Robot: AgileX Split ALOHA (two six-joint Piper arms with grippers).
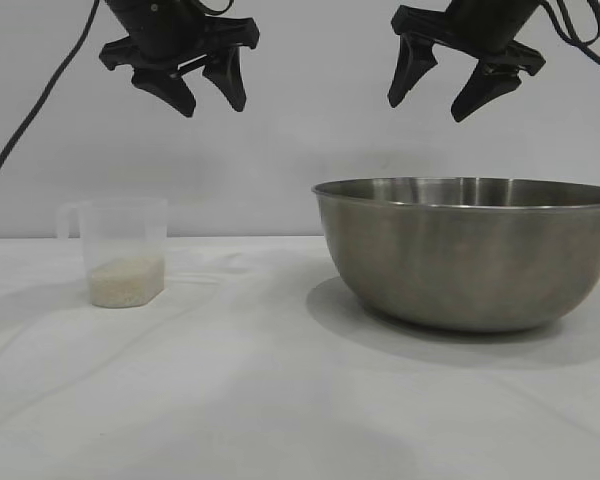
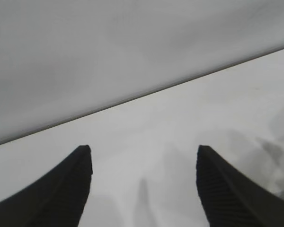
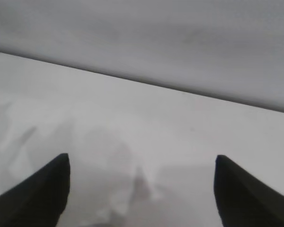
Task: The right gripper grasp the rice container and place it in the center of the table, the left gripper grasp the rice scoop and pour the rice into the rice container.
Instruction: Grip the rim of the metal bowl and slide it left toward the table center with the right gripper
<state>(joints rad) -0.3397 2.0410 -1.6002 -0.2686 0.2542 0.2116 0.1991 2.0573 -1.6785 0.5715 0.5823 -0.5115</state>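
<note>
The rice container [image 1: 470, 250], a large steel bowl, stands on the white table [image 1: 280, 400] at the right. The rice scoop [image 1: 125, 250], a small clear plastic cup with a side handle, stands at the left with white rice [image 1: 126, 280] in its bottom. High above the scoop and a little to its right hangs my left gripper [image 1: 212, 102], open and empty. My right gripper [image 1: 430, 107] hangs open and empty above the bowl. In the left wrist view the left gripper [image 2: 144, 153] shows only bare cloth between its fingers. The right gripper [image 3: 142, 161] in its wrist view shows the same.
A plain pale wall [image 1: 300, 140] stands behind the table. Black cables [image 1: 40, 100] trail from both arms at the upper corners. Open cloth lies between the scoop and the bowl and along the front.
</note>
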